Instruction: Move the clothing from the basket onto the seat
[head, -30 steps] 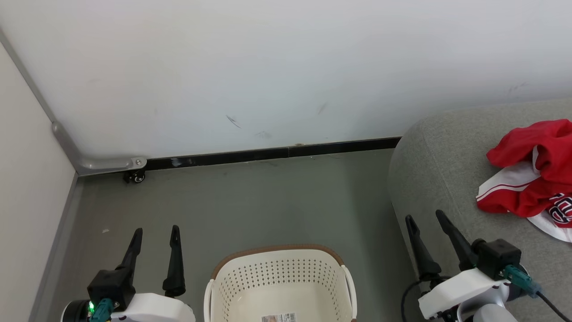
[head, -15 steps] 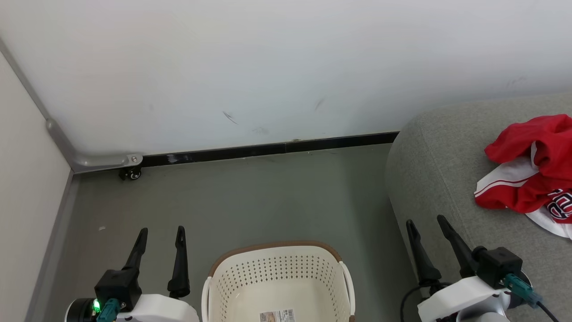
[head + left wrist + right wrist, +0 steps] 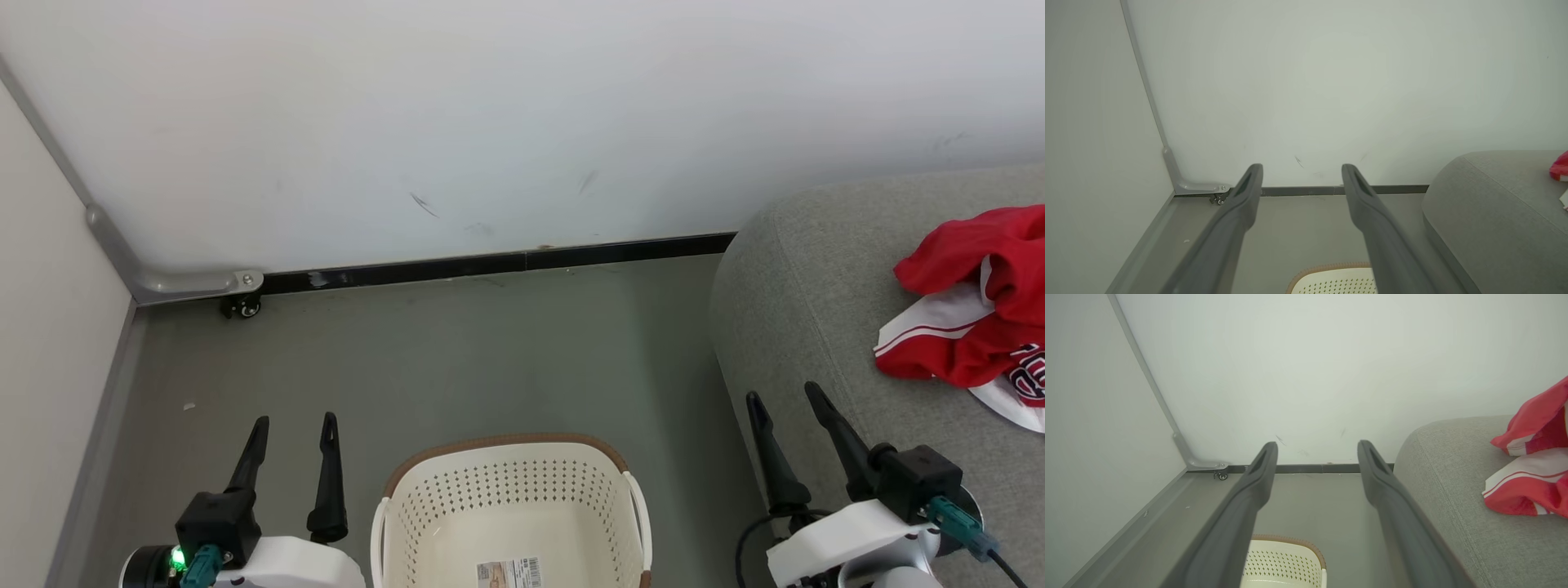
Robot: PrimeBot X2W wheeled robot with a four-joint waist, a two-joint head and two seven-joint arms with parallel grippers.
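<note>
**While the basket [image 3: 506, 490] sits bare, the clothes [image 3: 980, 327] lie on the sofa [image 3: 800, 327]**

As the head view has it, the red-and-white garments sit heaped on the grey cushion, well apart from the basket on the floor [image 3: 490, 359]. The left gripper [image 3: 295, 419] hovers beside the basket, jaws spread, holding nothing. The right gripper [image 3: 782, 392] hovers by the sofa's rounded end, equally bare. A sticker [image 3: 509, 572] on the basket's bottom carries print too small to read. The jersey's dark, white-edged lettering [image 3: 1030, 367] is cut by the frame edge, no word legible.

Left wrist view: spread fingers frame wall [image 3: 1331, 81] and floor, with the basket rim below and a red scrap far right on the sofa.

Right wrist view: fingers wide, clothes lying close on the right.

Job looks not yet done, and the danger is disturbing the clothes. A careless swing of the right arm could catch that loose heap and drag it off. Its trailing cable [image 3: 1002, 563] might also snag the fabric.
</note>
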